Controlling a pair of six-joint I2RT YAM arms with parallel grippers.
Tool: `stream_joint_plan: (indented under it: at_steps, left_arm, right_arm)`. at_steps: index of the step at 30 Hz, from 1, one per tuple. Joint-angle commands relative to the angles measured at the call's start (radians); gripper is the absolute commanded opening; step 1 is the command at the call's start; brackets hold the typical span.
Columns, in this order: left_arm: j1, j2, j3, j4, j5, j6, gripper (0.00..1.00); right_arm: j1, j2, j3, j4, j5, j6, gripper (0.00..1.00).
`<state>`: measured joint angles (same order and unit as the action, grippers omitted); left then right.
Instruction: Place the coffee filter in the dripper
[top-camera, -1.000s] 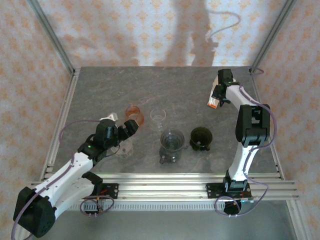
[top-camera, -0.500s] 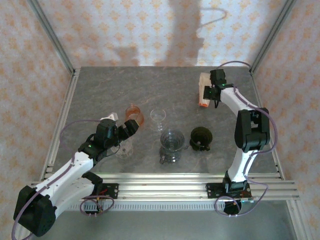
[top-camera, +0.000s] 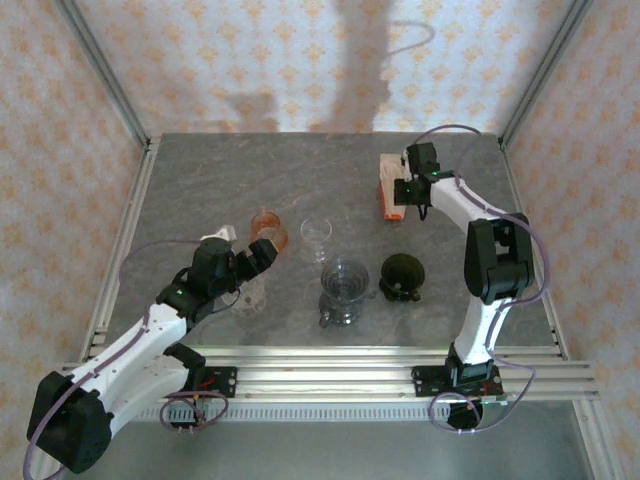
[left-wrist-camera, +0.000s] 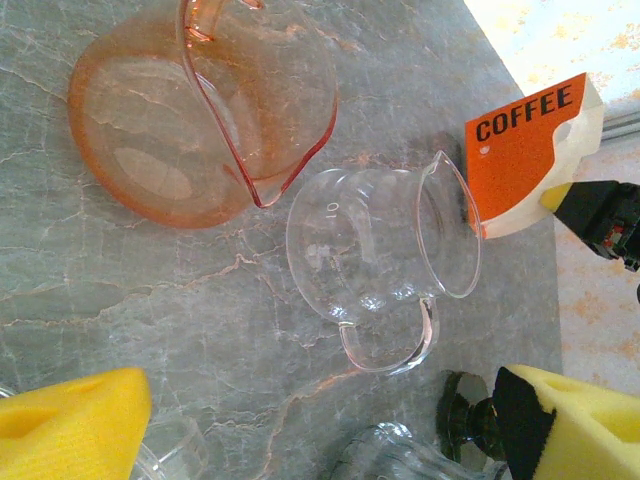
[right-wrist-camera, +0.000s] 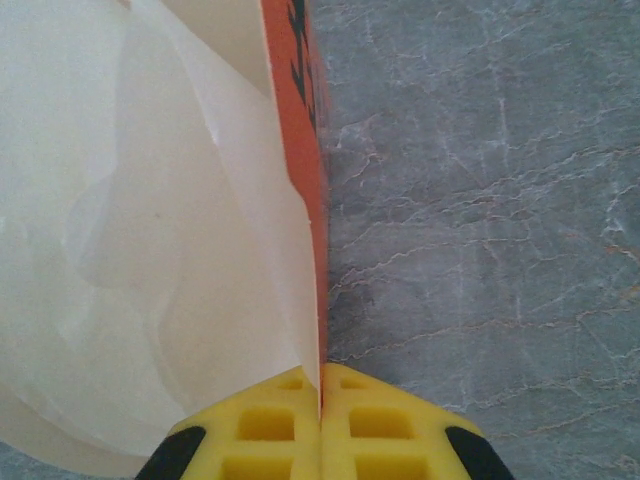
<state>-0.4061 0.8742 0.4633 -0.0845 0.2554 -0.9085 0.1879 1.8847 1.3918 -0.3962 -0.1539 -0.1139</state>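
The right fingers (right-wrist-camera: 275, 430), pressed together on the orange edge of the coffee filter pack (top-camera: 388, 186), have carried it leftward from the far right corner of the bench (top-camera: 200, 180). It is now near the far edge, right of the middle, with white filter papers fanning from its open side. That brings the filters nearer the pink glass carafe (top-camera: 268, 228), the clear dripper (top-camera: 345, 280) and the dark dripper (top-camera: 402, 272) at mid-bench. No single filter is out yet. The left fingers (left-wrist-camera: 70, 420) stay spread and empty just beside the pink one, probably waiting to draw a paper.
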Motion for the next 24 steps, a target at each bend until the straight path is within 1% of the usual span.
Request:
stream_joint_plan:
  at_steps: [1, 4, 6, 8, 10, 13, 17, 24]
  left_arm:
    - [-0.005, -0.007, 0.017, 0.029, 0.011, 0.004, 0.89]
    - [-0.005, -0.007, 0.014, 0.03, 0.01, 0.003, 0.9]
    - [-0.004, -0.008, 0.012, 0.029, 0.012, 0.003, 0.9]
    - [-0.004, -0.013, 0.011, 0.03, 0.011, 0.001, 0.94]
    - [-0.004, -0.022, 0.008, 0.026, 0.006, -0.003, 0.96]
    - [-0.004, -0.041, 0.009, 0.016, -0.003, -0.003, 0.99]
    - [-0.005, -0.068, 0.014, 0.0, -0.008, 0.0, 1.0]
    - [-0.004, -0.09, 0.023, -0.012, -0.001, -0.01, 1.0]
  right_arm:
    - [0.002, 0.01, -0.021, -0.001, 0.025, -0.008, 0.03]
    - [0.003, 0.013, -0.03, -0.003, 0.032, -0.003, 0.09]
    - [0.004, 0.004, -0.035, 0.0, 0.034, 0.004, 0.16]
    - [0.003, -0.005, -0.04, 0.001, 0.038, 0.012, 0.25]
    - [0.004, -0.021, -0.047, 0.003, 0.041, 0.019, 0.29]
    - [0.004, -0.049, -0.066, 0.008, 0.046, 0.034, 0.34]
    - [0.004, -0.108, -0.106, 0.018, 0.051, 0.059, 0.37]
    - [0.004, -0.284, -0.208, 0.039, 0.041, 0.145, 0.43]
